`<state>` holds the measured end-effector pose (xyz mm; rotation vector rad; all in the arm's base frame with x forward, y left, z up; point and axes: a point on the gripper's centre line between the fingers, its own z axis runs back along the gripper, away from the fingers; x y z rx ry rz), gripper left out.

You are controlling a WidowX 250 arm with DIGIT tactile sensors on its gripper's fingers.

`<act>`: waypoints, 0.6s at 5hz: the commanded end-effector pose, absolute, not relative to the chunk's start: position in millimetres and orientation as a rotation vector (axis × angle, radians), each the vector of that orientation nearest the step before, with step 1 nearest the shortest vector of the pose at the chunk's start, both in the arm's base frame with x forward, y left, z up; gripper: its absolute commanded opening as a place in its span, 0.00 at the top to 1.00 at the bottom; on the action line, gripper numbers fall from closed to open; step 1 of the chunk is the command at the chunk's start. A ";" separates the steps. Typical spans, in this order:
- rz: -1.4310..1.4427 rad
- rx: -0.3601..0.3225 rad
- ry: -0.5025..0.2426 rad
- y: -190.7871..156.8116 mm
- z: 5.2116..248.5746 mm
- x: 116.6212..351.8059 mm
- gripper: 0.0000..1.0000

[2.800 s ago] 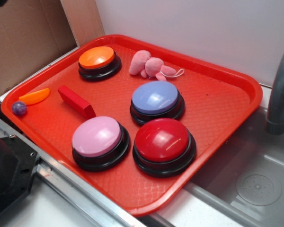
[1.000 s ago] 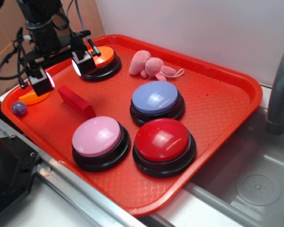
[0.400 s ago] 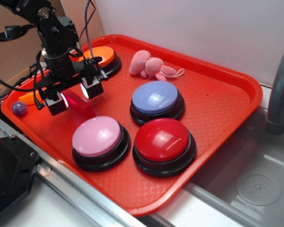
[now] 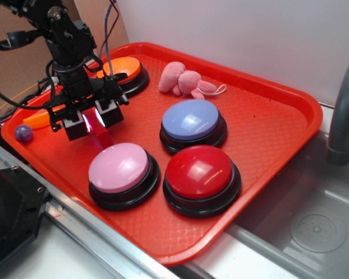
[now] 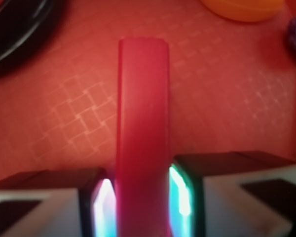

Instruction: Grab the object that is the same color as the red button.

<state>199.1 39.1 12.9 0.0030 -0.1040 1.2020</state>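
Red block (image 5: 142, 123) lies flat on the tray (image 4: 267, 145), left of centre in the exterior view, just above the pink button (image 4: 120, 168). Fingers (image 5: 104, 205) straddle its middle, one pad against each long side, narrowed to the block's width; I judge they have it pinched across the short axis because that is the only span they fit. Matching red button (image 4: 200, 172) sits lower right, well apart.

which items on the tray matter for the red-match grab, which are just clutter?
Relevant: red block between the gripper fingers; red button.
Clutter: pink button, blue button, orange button, pink plush, orange crescent, purple ball.
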 end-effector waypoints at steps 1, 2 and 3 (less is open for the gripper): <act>0.875 -0.049 -0.093 59.0 82.7 217.2 1.00; 0.625 -0.022 -0.059 50.2 131.6 227.7 1.00; 0.390 -0.098 -0.053 43.2 166.6 228.4 1.00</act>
